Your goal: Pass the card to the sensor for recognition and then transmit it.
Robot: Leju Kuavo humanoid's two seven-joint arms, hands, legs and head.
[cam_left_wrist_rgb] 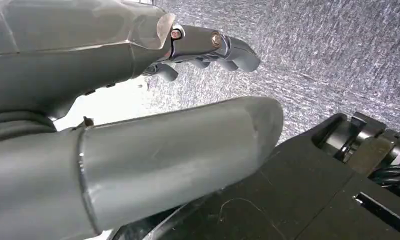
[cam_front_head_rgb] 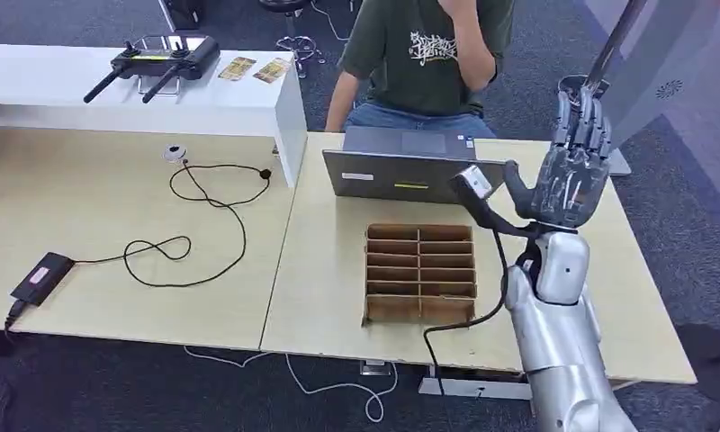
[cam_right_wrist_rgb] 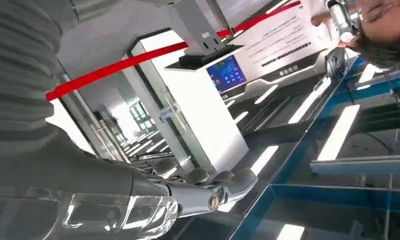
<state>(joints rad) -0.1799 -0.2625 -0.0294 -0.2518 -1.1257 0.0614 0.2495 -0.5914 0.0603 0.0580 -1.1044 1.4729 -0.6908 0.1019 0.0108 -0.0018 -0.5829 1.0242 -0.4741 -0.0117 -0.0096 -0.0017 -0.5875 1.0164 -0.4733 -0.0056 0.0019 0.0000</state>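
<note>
1. Head view: right hand [cam_front_head_rgb: 572, 184] raised above the worktop [cam_front_head_rgb: 320, 270], fingers straight up and apart, holding nothing, seemingly ready to receive.
2. Cards [cam_front_head_rgb: 254, 69] lie on the far white shelf [cam_front_head_rgb: 113, 99].
3. Left hand [cam_left_wrist_rgb: 138, 150] hangs over the floor; its grip I cannot tell.

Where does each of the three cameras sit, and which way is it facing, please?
Head view: high on the body, looking down at the table, cardboard divider tray, laptop; raised right hand.
Left wrist view: behind the left hand, facing grey floor.
Right wrist view: behind the right hand, facing upward at ceiling lights.
Shared: right hand.
</note>
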